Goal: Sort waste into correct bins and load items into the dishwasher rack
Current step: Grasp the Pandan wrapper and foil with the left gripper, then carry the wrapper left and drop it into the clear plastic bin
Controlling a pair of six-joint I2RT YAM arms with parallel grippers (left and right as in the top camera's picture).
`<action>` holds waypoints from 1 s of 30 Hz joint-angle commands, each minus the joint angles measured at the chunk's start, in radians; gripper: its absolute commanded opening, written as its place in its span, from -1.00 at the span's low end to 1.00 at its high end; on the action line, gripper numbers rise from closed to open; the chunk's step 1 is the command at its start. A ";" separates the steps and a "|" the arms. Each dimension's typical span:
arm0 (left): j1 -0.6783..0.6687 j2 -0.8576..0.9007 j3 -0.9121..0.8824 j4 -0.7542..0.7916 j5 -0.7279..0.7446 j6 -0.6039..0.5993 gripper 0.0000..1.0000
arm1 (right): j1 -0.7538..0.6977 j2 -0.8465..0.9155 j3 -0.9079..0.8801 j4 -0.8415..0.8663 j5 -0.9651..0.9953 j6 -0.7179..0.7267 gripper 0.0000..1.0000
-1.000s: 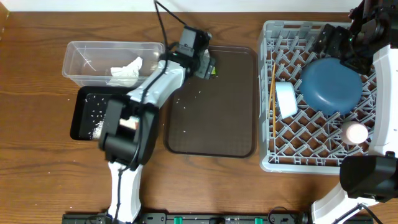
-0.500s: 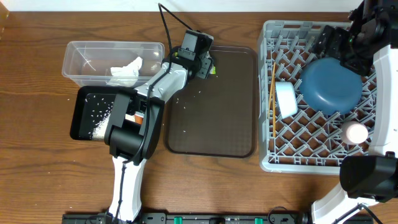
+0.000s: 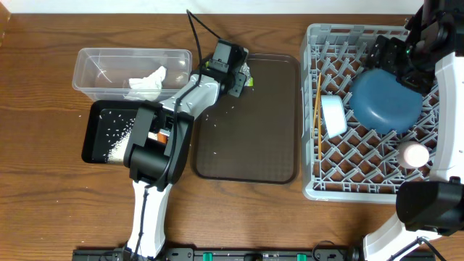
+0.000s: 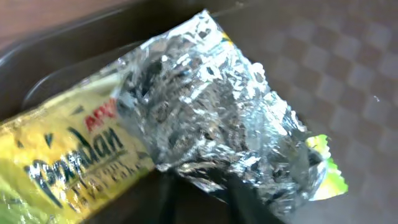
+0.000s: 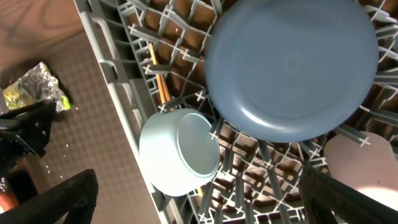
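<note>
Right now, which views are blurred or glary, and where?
Left wrist: too close, the foil glints and looks soft, and the wrapper print is smeared. Right wrist: the plate is crisp, the fingers are dark blurs at the lower corners. Overhead: sharp, evenly lit.

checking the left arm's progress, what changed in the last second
The left gripper lowered and partly closed over the crumpled foil and yellow-green wrapper in a corner of the brown tray, its elbow swinging right; whether it grips yet is unclear. The right gripper, open over the rack, and the plate, bowl and napkin stayed put.
</note>
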 commanded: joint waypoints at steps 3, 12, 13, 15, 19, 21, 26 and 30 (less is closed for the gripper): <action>-0.010 0.018 -0.014 -0.055 0.045 0.002 -0.88 | -0.001 0.004 0.001 -0.016 0.003 -0.004 0.98; -0.013 -0.139 -0.002 -0.234 0.044 0.002 -0.88 | -0.001 0.004 0.001 -0.017 0.003 -0.004 0.99; -0.016 -0.158 -0.002 -0.231 0.044 0.002 -0.87 | -0.001 0.004 0.001 -0.017 0.003 -0.004 0.98; -0.023 -0.182 -0.002 -0.209 0.044 0.002 -0.88 | -0.001 0.004 0.001 -0.017 0.003 -0.004 0.98; -0.047 -0.162 -0.003 -0.120 0.044 0.001 -0.31 | -0.001 0.004 0.001 -0.016 0.003 -0.004 0.98; -0.061 -0.135 -0.003 -0.067 0.044 0.002 0.18 | -0.001 0.004 0.001 -0.018 0.003 -0.004 0.99; -0.086 -0.050 -0.003 0.025 0.042 0.002 0.29 | -0.001 0.004 0.001 -0.032 0.003 -0.004 0.99; -0.087 -0.006 -0.003 0.053 0.039 0.004 0.29 | -0.001 0.004 0.001 -0.036 0.002 -0.004 0.99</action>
